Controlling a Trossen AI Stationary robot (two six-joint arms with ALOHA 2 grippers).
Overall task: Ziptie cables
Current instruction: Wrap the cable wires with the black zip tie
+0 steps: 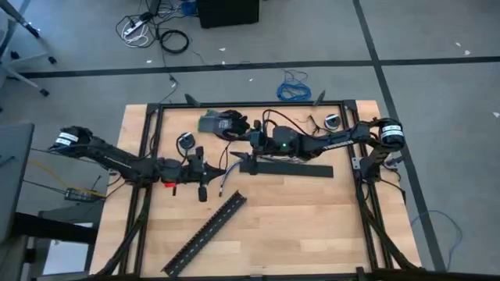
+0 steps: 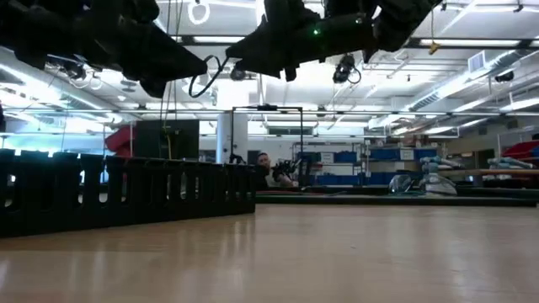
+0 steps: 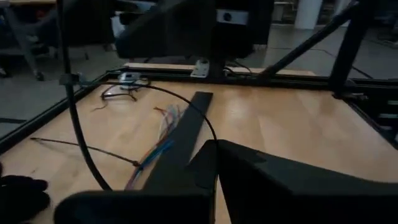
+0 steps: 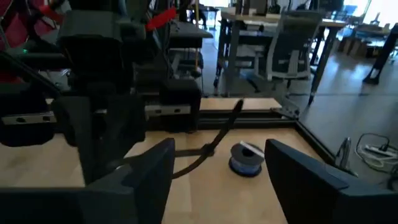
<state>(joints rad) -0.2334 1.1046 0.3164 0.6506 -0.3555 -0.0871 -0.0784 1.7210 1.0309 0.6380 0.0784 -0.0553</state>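
The table (image 1: 312,226) is pale wood planking inside a black metal frame. Two long, flat, black strips lie on it: one straight strip (image 1: 293,169) near the middle and one toothed strip (image 1: 205,234) lying diagonally nearer the front edge. The cables (image 3: 154,152), a loose bundle of very thin floppy wires in purple, blue and grey, lie on the wood just beside the straight strip, at its left end. A thin black ziptie (image 3: 81,148) crosses them. A small round spool (image 4: 246,158) with a blue core sits on the wood by the frame.

The left gripper (image 1: 205,173) hovers left of centre; whether its fingers are parted cannot be told. The right gripper (image 1: 238,160) hangs just beside it, its fingers (image 4: 311,180) spread wide apart, gripping nothing.
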